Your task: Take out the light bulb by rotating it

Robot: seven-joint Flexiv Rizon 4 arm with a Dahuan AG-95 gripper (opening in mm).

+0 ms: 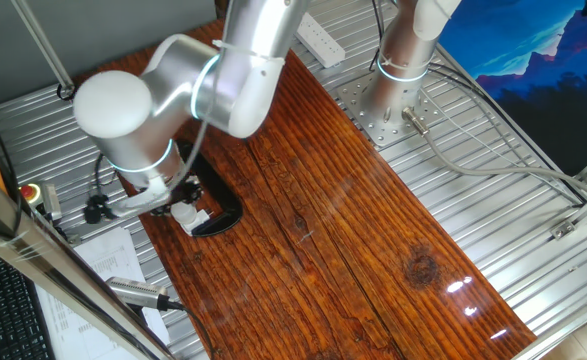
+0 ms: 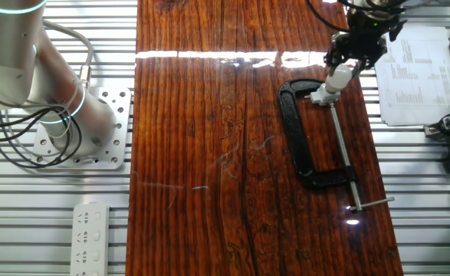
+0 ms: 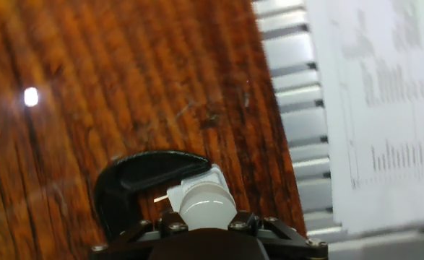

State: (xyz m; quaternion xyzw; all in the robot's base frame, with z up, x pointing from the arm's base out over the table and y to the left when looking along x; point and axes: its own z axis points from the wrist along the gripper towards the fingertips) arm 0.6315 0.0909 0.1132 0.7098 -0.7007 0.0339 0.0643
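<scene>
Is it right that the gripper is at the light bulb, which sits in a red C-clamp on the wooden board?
Not quite. The gripper is at the light bulb, and the C-clamp does lie on the wooden board, but the clamp is black, not red. The other fixed view shows this plainly.

black claw [image 2: 346, 63] over white light bulb [image 2: 337, 77], black c-clamp [image 2: 309, 138] on wooden board [image 2: 209, 153]

A glossy dark wooden table [image 2: 209, 153] is laid over ribbed metal slats [image 1: 533, 240]; lamp glare [image 2: 232, 57] is reflected just beside the claw [image 2: 356, 55].
</scene>
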